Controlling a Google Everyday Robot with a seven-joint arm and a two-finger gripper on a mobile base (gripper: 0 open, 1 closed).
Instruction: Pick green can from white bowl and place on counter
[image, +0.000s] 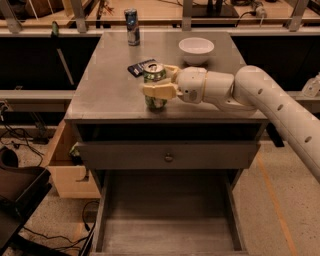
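The green can stands upright near the front edge of the grey counter, its base at or just above the surface. My gripper reaches in from the right and is opening around the can, one finger across its front. The white bowl sits empty at the back right of the counter, well behind the gripper.
A tall dark blue can stands at the counter's back edge. A dark flat packet lies just behind the green can. The cabinet's knobbed drawer is shut; an open compartment is below. A wooden box is at the left.
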